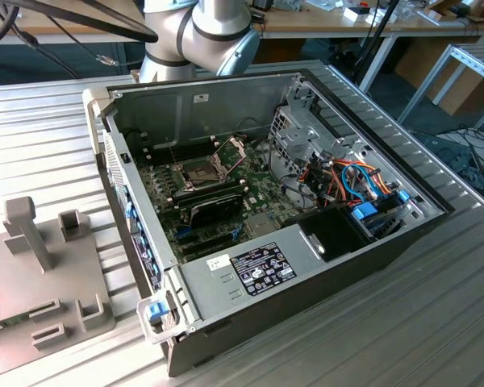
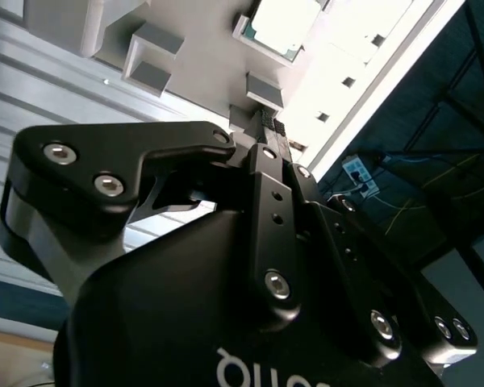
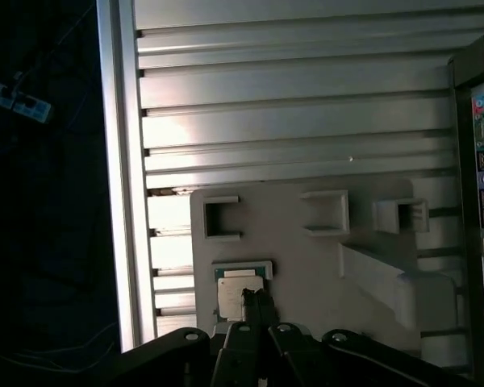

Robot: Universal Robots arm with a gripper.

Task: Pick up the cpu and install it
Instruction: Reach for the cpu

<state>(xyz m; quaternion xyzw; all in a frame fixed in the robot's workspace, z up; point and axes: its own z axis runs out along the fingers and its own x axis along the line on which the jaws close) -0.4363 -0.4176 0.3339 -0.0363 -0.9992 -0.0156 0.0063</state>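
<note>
Cpu (image 3: 235,295) lies in square recess of grey fixture (image 3: 306,274) on bench (image 3: 290,121), beside open computer case (image 1: 185,109). Jaws aimed down at fixture, closed together, empty, tips well above cpu.

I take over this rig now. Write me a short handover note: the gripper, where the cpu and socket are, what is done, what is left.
Gripper: shut, holding nothing, poised well above the cpu.
Cpu: lying in its recess on the grey holder plate, outside the computer case.
Socket: inside the case, frame open, no chip in it.
Done: nothing picked up yet.
Left: pick-up and install.
</note>
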